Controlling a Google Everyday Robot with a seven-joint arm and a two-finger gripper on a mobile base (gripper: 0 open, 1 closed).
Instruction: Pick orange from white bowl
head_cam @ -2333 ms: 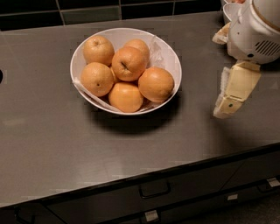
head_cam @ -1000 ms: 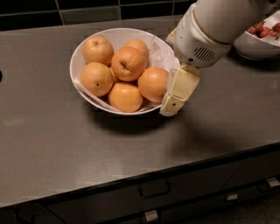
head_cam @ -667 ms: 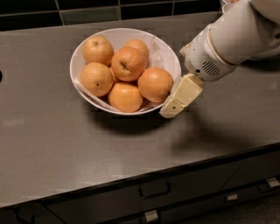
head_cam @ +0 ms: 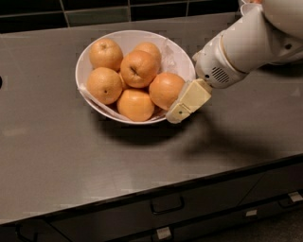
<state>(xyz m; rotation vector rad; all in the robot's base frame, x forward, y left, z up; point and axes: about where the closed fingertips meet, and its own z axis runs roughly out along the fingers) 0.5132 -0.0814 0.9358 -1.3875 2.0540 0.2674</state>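
Observation:
A wide white bowl (head_cam: 90, 52) with a crinkled translucent liner sits on the dark counter and holds several oranges. The smooth orange (head_cam: 165, 90) lies at the bowl's right rim. Beside it are a top orange with a dark stem dimple (head_cam: 138, 69) and a left orange with a small dot (head_cam: 104, 85). My gripper (head_cam: 182, 105), with cream-coloured fingers, comes in from the right on a white arm. Its tip is at the bowl's right rim, right beside the smooth orange.
The grey counter (head_cam: 71, 156) runs to a front edge with dark drawers and a handle (head_cam: 166, 206) below. A dark tiled wall (head_cam: 94, 9) stands behind. The white arm (head_cam: 255, 38) covers the counter's right rear part.
My gripper has moved from the counter's right side leftward to the bowl's right rim. The arm has since tilted lower, reaching in from the right. The oranges have not moved.

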